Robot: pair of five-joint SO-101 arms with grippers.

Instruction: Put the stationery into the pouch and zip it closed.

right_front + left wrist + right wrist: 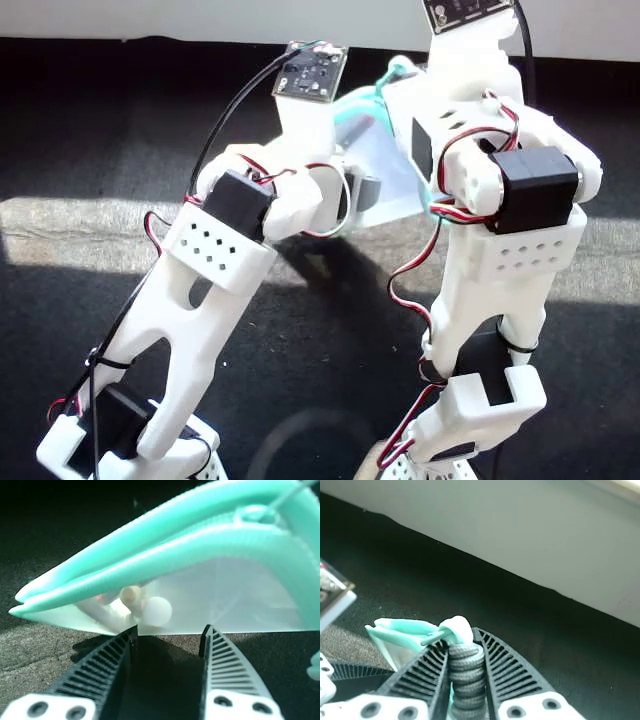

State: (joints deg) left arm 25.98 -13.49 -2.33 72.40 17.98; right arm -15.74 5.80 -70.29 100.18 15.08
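Clamping the pouch (225, 595) (stationery (156, 611) inside) is the right tool (462, 637); left tool (170, 628) gapes beside it.

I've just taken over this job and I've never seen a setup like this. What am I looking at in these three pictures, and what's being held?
Two white robot arms stand side by side on a dark table. The high view looks down over both: the left arm, the right arm, and the pouch between their front ends. The other two pictures come from a camera on each wrist. In the left wrist view, the left gripper is open, its tips at the see-through pouch's lower edge. The teal zipper gapes, and pale stationery lies inside. In the right wrist view, the right gripper is shut on a grey ribbed piece at the zipper's end, probably the pull.
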